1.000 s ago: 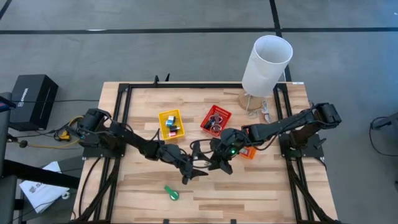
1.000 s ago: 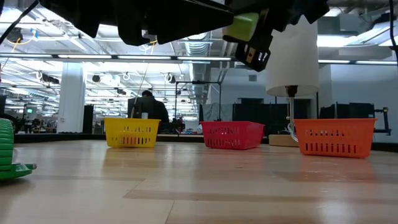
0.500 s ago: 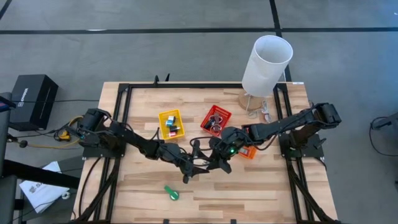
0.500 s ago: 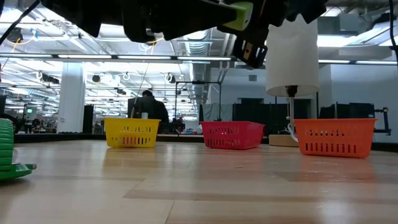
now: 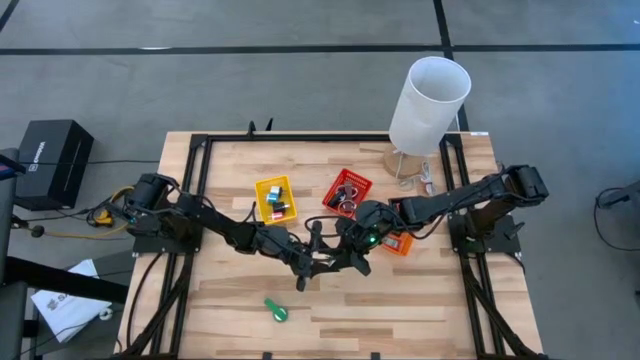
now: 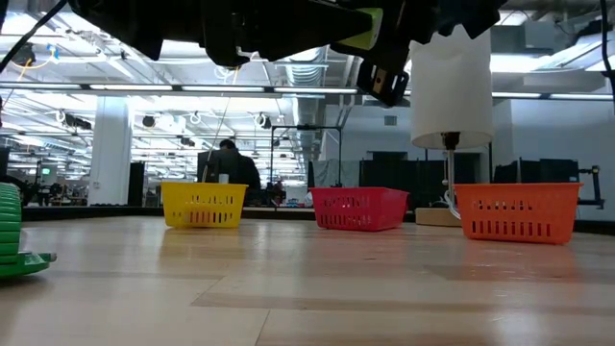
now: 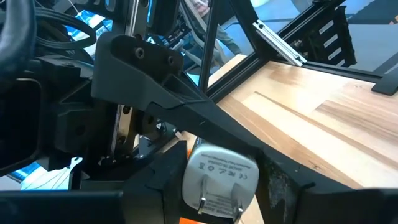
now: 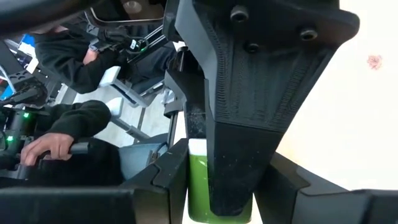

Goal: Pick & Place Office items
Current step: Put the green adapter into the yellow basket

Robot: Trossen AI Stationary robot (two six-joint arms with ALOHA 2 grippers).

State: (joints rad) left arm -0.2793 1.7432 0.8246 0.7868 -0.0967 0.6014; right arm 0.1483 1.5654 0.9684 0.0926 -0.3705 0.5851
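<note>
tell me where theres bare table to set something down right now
Most room is on the near right, past the green item, toward the right frame rail. The far left strip beside the yellow bin is bare too. It is crowded mid-table, where the left gripper and right gripper meet above the wood, just in front of the red bin and orange bin.

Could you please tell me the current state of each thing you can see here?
plug adapter: in the air, gripped by the right tool.
right tool: shut on the plug adapter.
left tool: at the plug adapter, mid-table.
green item: lying on the table, untouched.
yellow bin: upright, holding small items.
red bin: upright, holding small items.
orange bin: upright, partly under the right arm.
white cylinder: standing upright.
</note>
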